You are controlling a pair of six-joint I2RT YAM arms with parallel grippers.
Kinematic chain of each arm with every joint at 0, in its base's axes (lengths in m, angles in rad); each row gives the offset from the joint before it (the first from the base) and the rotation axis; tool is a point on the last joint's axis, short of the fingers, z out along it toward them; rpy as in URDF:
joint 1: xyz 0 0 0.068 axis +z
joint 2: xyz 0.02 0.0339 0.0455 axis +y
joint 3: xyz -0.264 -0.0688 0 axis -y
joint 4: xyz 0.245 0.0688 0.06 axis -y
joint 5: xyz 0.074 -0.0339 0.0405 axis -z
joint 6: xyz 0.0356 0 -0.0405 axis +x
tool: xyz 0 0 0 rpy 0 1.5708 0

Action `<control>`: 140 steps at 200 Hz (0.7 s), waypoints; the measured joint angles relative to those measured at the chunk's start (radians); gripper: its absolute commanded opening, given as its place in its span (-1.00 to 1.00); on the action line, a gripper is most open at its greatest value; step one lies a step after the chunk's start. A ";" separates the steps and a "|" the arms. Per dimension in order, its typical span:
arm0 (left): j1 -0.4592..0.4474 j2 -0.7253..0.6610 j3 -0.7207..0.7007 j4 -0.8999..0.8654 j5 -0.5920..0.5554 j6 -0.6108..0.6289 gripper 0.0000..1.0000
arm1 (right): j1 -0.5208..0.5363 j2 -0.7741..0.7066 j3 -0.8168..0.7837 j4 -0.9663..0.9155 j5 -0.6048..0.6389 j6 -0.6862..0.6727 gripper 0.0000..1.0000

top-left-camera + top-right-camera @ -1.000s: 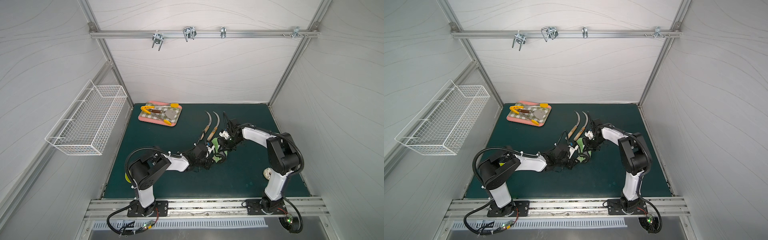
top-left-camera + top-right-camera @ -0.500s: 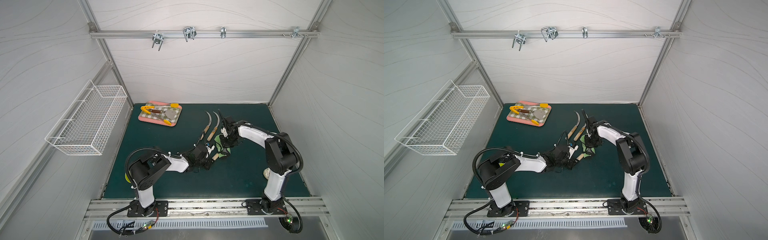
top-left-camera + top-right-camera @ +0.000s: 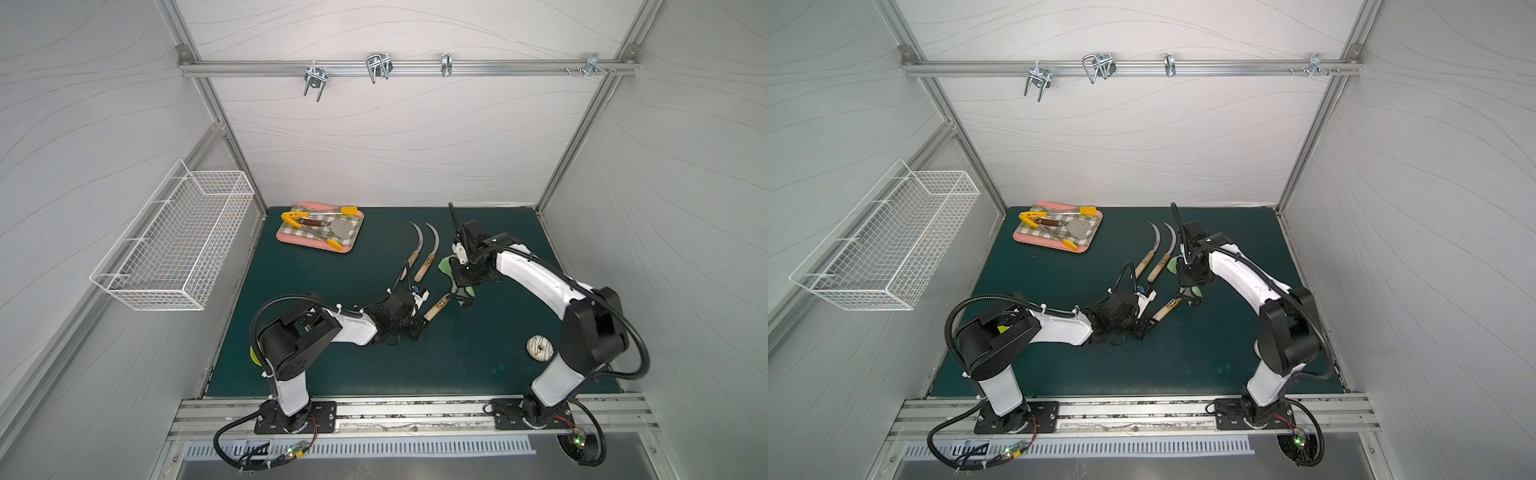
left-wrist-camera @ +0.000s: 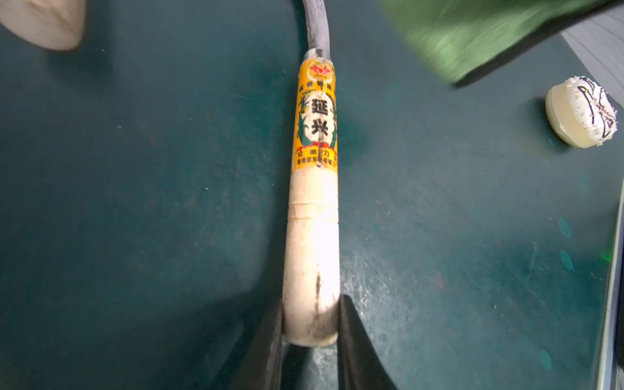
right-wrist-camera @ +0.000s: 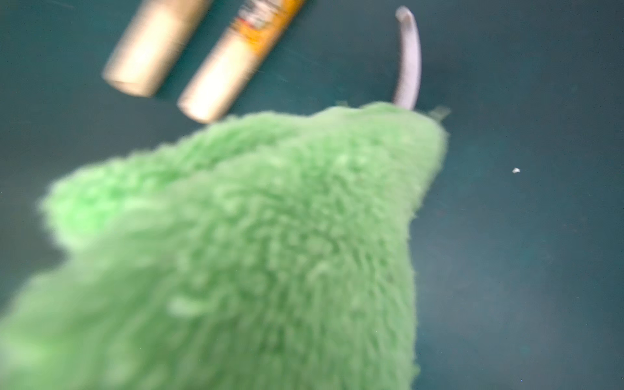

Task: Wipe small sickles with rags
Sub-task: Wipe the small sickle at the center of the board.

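Robot lab cell, white panel walls [image 3: 395, 145], alu frame [image 3: 415, 68], green mat [image 3: 332, 270]

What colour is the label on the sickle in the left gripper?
Orange-yellow label, black characters on white; best in the left wrist view.

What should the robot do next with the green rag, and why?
Probably slide the rag toward the blade tip: the left tool clamps the sickle by its handle, and only that tip pokes out past the rag.
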 measured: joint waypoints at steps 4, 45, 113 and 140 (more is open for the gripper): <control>0.000 0.000 -0.001 0.002 0.000 0.000 -1.00 | 0.005 -0.011 0.002 0.000 -0.020 0.000 -0.75; 0.000 0.000 -0.005 0.012 0.000 0.000 -1.00 | 0.032 0.020 -0.068 0.041 -0.221 0.029 -0.75; 0.000 0.001 -0.011 0.026 0.006 -0.012 -1.00 | 0.031 0.255 -0.103 0.093 -0.388 0.049 -0.78; 0.000 0.001 -0.011 0.026 0.007 -0.013 -1.00 | 0.034 0.270 -0.076 0.060 -0.348 0.048 -0.79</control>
